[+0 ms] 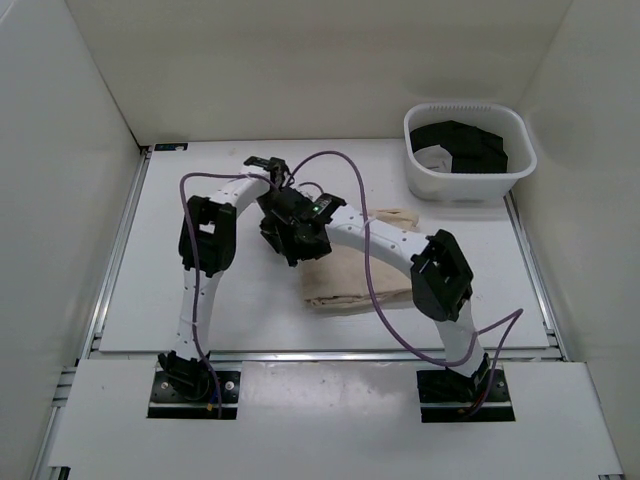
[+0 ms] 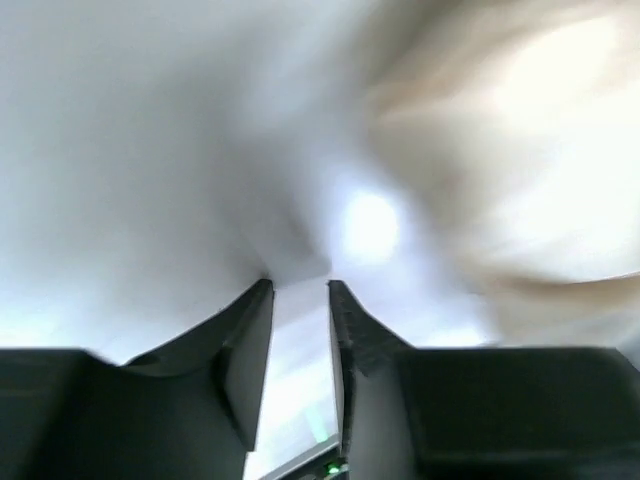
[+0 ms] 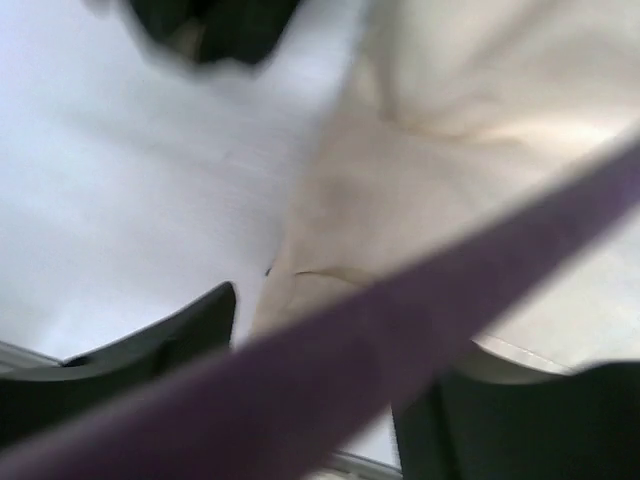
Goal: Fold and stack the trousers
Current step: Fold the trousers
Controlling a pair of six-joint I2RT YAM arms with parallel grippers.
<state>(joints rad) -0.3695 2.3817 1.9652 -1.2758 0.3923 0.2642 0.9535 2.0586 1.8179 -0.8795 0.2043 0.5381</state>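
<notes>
Where the trousers are: the light beige soft cloth trousers [image 1: 355,280] lie right of centre on the white flat surface [image 1: 240,300], towards its near edge.
Their shape: folded down to a compact, roughly rectangular bundle, layers showing along the near-left edge!
Their look: plain, no pattern, softly creased. The right wrist view catches a wrinkled fold and a pale layered edge, all of it blurred.
Left arm: the white-and-black left arm [image 1: 205,240] reaches up the left side and bends in towards the middle, its tip beyond the bundle's far-left corner.
Left jaws: narrow. Two black fingers [image 2: 245,350] stand a slim gap apart with nothing between them, only bare white below. The beige cloth is a bright smear to the upper right of that view.
Right arm: the right arm [image 1: 440,275] sweeps across over the bundle, its black wrist above the cloth's far-left part.
Right jaws: wide, and I see no cloth pinched. The trousers' edge lies below the gap; a purple cable [image 3: 400,300] cuts across and hides much of one finger.
Far right corner: a white plastic basket [image 1: 465,187] holding dark folded cloth [image 1: 465,145], a small gap away from the trousers.
</notes>
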